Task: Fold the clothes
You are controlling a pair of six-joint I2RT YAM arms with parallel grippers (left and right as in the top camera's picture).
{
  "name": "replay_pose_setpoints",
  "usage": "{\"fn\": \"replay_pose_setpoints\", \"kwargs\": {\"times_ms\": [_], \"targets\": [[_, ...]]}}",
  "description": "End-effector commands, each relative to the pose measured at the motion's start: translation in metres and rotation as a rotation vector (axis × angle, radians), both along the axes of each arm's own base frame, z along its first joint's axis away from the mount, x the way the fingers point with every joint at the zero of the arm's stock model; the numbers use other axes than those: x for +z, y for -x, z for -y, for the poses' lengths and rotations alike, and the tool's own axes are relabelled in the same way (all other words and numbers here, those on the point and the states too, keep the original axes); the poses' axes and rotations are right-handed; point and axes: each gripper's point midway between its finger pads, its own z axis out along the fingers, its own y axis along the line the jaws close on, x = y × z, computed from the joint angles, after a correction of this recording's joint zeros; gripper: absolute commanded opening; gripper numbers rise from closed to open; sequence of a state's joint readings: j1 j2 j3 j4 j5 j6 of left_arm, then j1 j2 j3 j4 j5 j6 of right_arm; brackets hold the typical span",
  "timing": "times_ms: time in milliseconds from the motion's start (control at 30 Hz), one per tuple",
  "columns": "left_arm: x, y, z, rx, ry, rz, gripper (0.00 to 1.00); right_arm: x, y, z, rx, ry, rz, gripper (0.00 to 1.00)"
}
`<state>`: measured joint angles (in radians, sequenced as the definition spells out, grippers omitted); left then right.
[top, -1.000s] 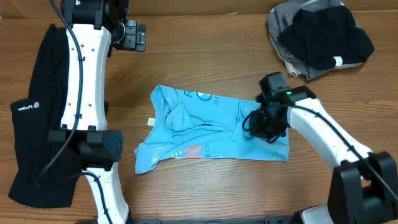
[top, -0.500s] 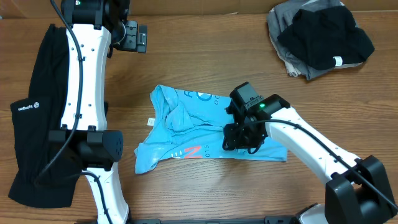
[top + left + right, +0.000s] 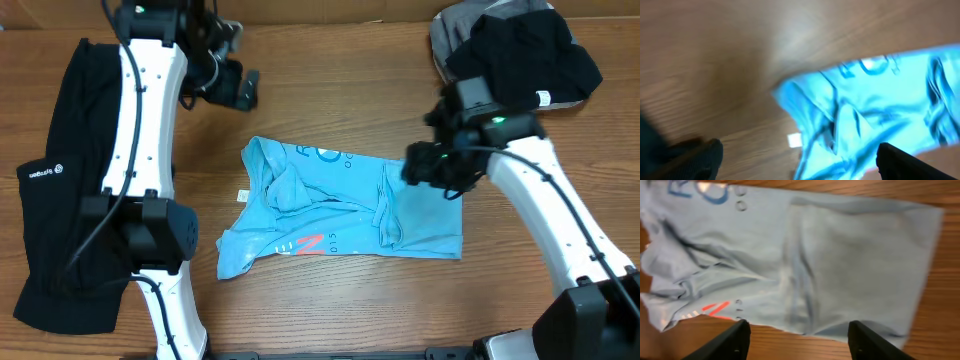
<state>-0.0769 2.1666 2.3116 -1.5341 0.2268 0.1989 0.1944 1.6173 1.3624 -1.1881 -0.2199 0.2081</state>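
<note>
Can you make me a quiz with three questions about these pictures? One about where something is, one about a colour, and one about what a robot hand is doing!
1. Where is the black and grey pile in the overhead view?
A. top right corner
B. in the middle
C. bottom left corner

2. What colour is the T-shirt in the middle?
A. red
B. light blue
C. yellow

3. How is the right gripper?
A. shut on the T-shirt
B. shut on a black garment
C. open, holding nothing

Answers:
1 A: it lies at the top right, apart from the T-shirt.
2 B: the cloth is plainly light blue.
3 C: its fingers stand apart above the T-shirt.
</note>
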Motion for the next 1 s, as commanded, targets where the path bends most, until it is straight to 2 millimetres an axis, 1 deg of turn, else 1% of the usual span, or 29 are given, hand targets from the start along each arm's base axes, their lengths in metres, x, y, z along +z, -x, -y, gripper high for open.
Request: {"fn": "replay_pose_setpoints", "kwargs": {"times_ms": [0,33,133,200,300,433,500,567,667,733,800,933,967], "targets": [[-0.031,0.023,0.023,-0.158,0.138,-0.103,1.00,0.011,-0.010,0.024,-0.020,0.019,0.051,0.69],[-0.034,0.026,0.023,-0.164,0.142,-0.115,1.00,0.011,-0.010,0.025,-0.023,0.020,0.051,0.70],[-0.066,0.044,0.023,-0.178,0.145,-0.209,1.00,0.011,-0.013,0.036,-0.050,0.021,0.055,0.72],[-0.084,0.053,0.023,-0.174,0.151,-0.252,1.00,0.011,-0.015,0.040,-0.058,0.023,0.060,0.73],[-0.105,0.064,0.027,-0.170,0.176,-0.295,1.00,0.011,-0.016,0.045,-0.057,0.028,0.066,0.74],[-0.128,0.078,0.031,-0.173,0.184,-0.343,1.00,0.011,-0.016,0.048,-0.065,0.029,0.065,0.74],[-0.138,0.084,0.030,-0.155,0.157,-0.367,1.00,0.011,-0.017,0.048,-0.065,0.029,0.067,0.75],[-0.151,0.088,0.020,-0.101,0.047,-0.392,1.00,0.011,-0.017,0.049,-0.066,0.033,0.068,0.75],[-0.157,0.090,0.011,-0.049,-0.065,-0.398,1.00,0.011,-0.017,0.051,-0.069,0.046,0.068,0.75],[-0.159,0.089,-0.001,0.018,-0.189,-0.393,1.00,0.011,-0.017,0.052,-0.070,0.051,0.069,0.75],[-0.160,0.089,-0.008,0.054,-0.278,-0.382,1.00,0.011,-0.017,0.052,-0.070,0.051,0.069,0.75],[-0.164,0.096,0.005,0.031,-0.301,-0.387,1.00,0.011,-0.019,0.052,-0.070,0.051,0.075,0.76],[-0.169,0.103,0.013,0.016,-0.310,-0.400,1.00,0.011,-0.019,0.052,-0.070,0.051,0.077,0.76]]}}
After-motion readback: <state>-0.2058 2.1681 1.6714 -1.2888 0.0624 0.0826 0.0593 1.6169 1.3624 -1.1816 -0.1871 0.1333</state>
